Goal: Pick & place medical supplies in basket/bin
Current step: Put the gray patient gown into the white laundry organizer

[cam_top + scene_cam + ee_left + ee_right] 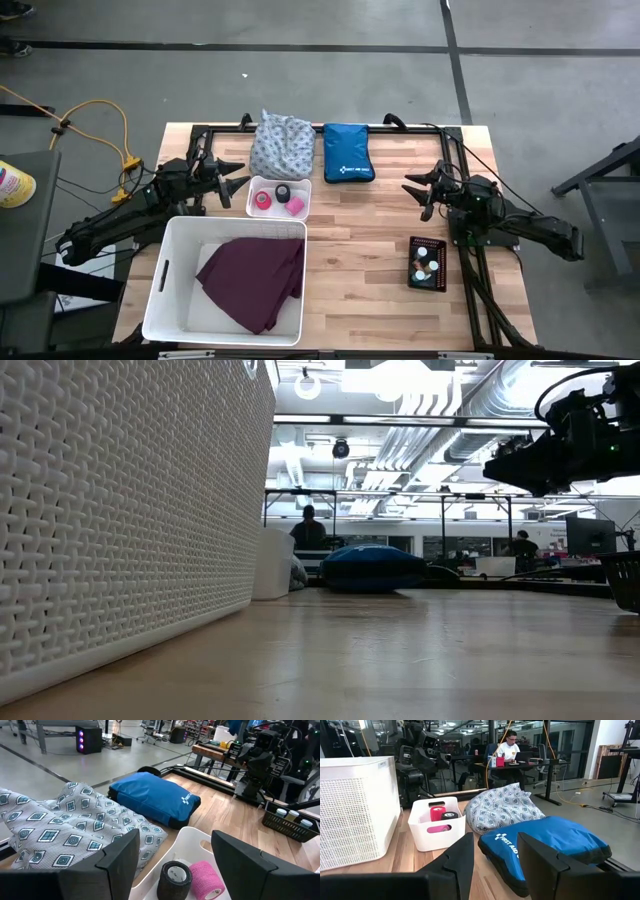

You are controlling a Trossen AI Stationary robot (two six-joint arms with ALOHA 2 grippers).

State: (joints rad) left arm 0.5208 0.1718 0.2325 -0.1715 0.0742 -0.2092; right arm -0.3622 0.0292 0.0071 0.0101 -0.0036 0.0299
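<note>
L gripper hovers partly open, nothing held, w/ pink tape roll at its 4 o'clock; should descend centred, avoiding tray wall. R gripper waits open.

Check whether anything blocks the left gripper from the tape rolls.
Nothing visible does. The left gripper hangs open beside the small white tray holding the black roll and pink roll, with open space between.

Pale planked wooden table with a smooth, faintly glossy finish; large white plastic basket with woven-textured walls, holding a soft matt purple cloth. Small smooth white plastic tub; crumpled grey-white patterned cloth; blue fabric zip pouch, slightly sheened.
</note>
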